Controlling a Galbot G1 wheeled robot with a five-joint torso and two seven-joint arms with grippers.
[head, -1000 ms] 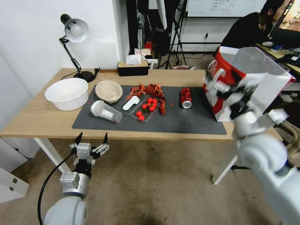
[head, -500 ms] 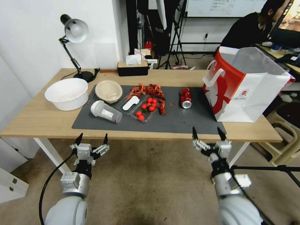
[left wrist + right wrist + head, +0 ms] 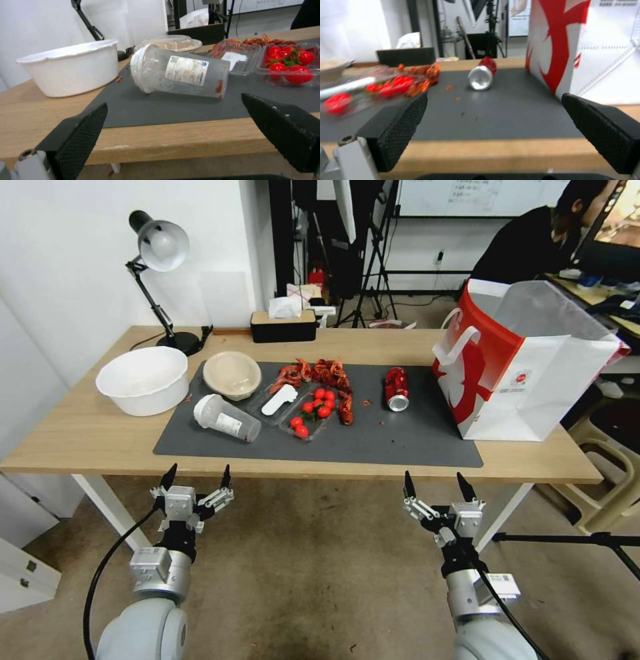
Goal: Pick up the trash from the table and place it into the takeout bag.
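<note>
On the table [image 3: 93,433] lies a dark grey mat [image 3: 400,437] with trash on it. A clear plastic cup [image 3: 227,418] [image 3: 180,72] lies on its side, a beige paper bowl [image 3: 232,374] stands behind it, and a crushed red can [image 3: 396,388] [image 3: 484,74] lies near the takeout bag [image 3: 527,363] [image 3: 586,47], which stands open at the table's right end. My left gripper [image 3: 195,477] and right gripper [image 3: 435,488] both hang open and empty just in front of the table's front edge.
A white bowl [image 3: 142,379] sits left of the mat. Clear trays hold cherry tomatoes [image 3: 313,410] and a white spoon [image 3: 279,399], with crayfish shells [image 3: 317,373] behind. A desk lamp [image 3: 160,247] and black tissue box [image 3: 283,325] stand at the back edge.
My right arm has dropped from in front of the takeout bag down to just in front of the table's front edge, open. The left arm has not moved.
</note>
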